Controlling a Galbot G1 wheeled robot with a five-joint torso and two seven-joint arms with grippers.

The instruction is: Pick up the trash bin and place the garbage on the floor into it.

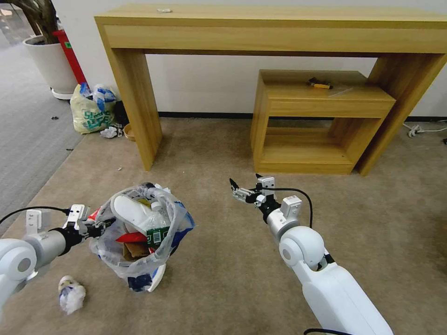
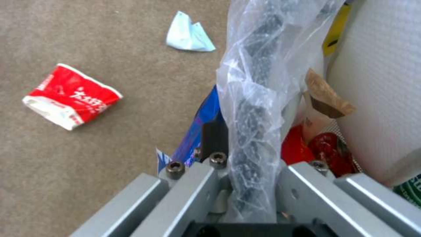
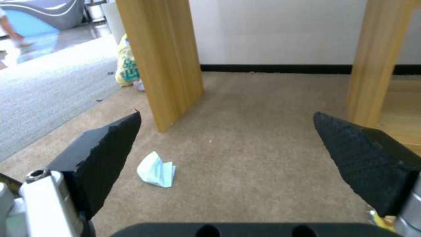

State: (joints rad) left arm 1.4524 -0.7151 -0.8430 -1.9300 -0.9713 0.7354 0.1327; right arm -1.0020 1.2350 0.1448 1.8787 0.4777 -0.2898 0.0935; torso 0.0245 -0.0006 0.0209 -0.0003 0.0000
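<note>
— Where's the trash bin (image 1: 139,235)?
— Held off the carpet (image 1: 223,279), lower left, stuffed with a white slipper (image 1: 132,211) and cartons. The left end effector (image 1: 100,229) is clenched on its bagged rim.
— And the right end effector (image 1: 244,186)?
— Released, jaws spread wide, holding nothing, hovering mid-floor.
— Anything left out?
— A crumpled wad (image 1: 71,294) by the left arm, a red carton (image 2: 70,95), and probably a tissue (image 3: 156,169).

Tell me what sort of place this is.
Probably an indoor lobby or office corner: carpeted floor, a wooden console table against a white wall, and a potted plant beside it.
</note>
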